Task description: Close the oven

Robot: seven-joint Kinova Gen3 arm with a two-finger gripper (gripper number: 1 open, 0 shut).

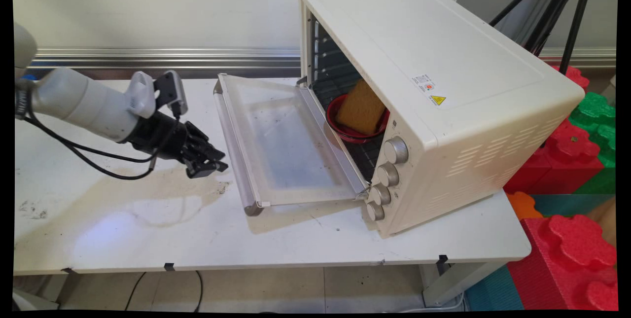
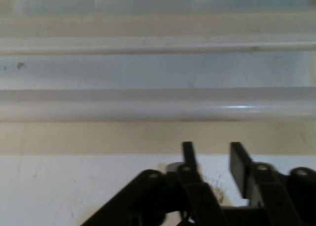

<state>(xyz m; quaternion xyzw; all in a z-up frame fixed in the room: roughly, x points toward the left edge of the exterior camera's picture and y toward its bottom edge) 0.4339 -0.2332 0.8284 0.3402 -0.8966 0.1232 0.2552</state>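
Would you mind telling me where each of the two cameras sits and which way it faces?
Main view: fixed above the table's near side, looking down across it to the wall; shows the white arm, gripper and the toaster oven with its door folded down.
Hand view: on the hand, looking along the gripper at the door's handle bar; its black linkage and jaws, slightly parted, rise from the bottom.
Shared: gripper, door, table.

A cream toaster oven (image 1: 443,86) occupies the tabletop's (image 1: 148,239) right end, door (image 1: 288,145) folded open. Inside, a red bowl (image 1: 345,130) holds a yellow sponge (image 1: 361,107).
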